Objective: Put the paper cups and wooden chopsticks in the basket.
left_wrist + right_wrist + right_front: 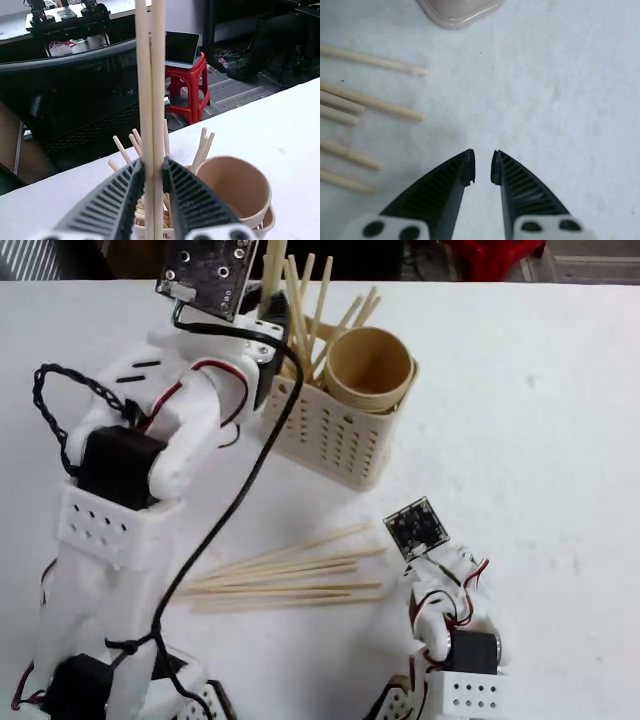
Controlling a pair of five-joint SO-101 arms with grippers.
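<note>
A cream perforated basket (335, 435) stands at the back of the table with stacked paper cups (370, 365) and several wooden chopsticks (315, 310) inside. My left gripper (152, 162) hangs over the basket's far left corner, shut on two upright chopsticks (152, 75), with the basket's chopsticks just below it. Several loose chopsticks (285, 575) lie on the table in front of the basket. Just off their tips (370, 102), my right gripper (482, 167) points down at bare table, slightly open with nothing between its fingers.
The left arm's white body (140, 490) and black cable (235, 500) cover the table's left side. The right arm (455, 640) sits at the front right. A corner of the basket (460, 10) shows ahead of the right gripper. Bare white table lies to the right.
</note>
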